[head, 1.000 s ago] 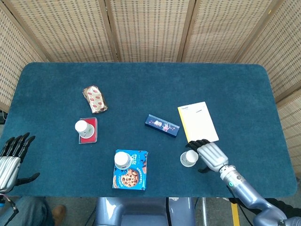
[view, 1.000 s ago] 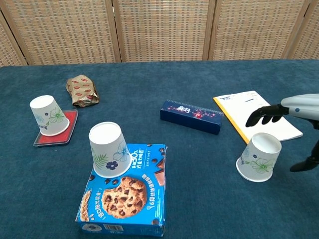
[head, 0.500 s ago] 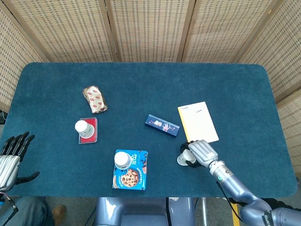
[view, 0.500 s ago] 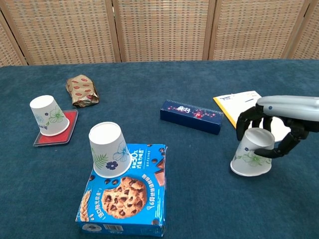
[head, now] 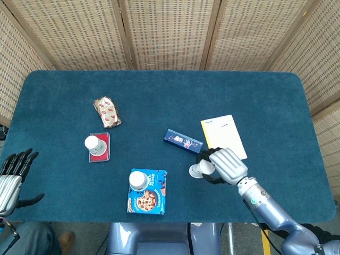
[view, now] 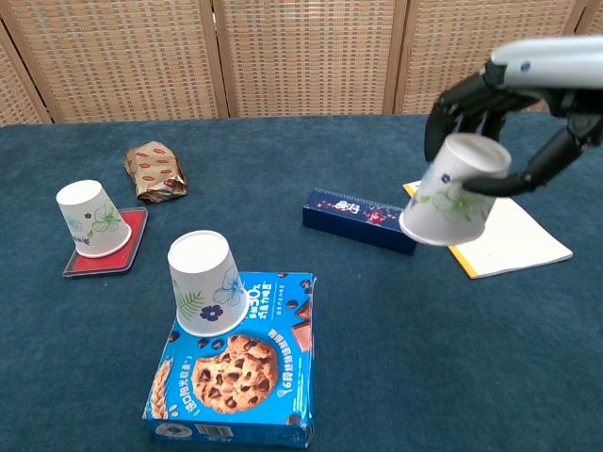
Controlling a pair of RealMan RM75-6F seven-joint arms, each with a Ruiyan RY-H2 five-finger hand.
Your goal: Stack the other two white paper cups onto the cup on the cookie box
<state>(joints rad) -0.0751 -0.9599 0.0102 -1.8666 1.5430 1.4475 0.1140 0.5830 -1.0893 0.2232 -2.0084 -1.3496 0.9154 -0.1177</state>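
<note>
An upside-down white paper cup stands on the blue cookie box near the table's front edge. My right hand grips a second flowered cup from the side and holds it in the air, tilted, in front of the dark blue box. A third cup sits upside down on a red tray at the left. My left hand hangs open off the table's left front corner, holding nothing.
A long dark blue box lies mid-table. A yellow-edged notepad lies at the right, and a red-patterned foil packet at the back left. Wicker screens stand behind the table.
My right hand closed around the cup at the right front, then lifted it off the table and carried it up and leftward. The left hand stayed still.
</note>
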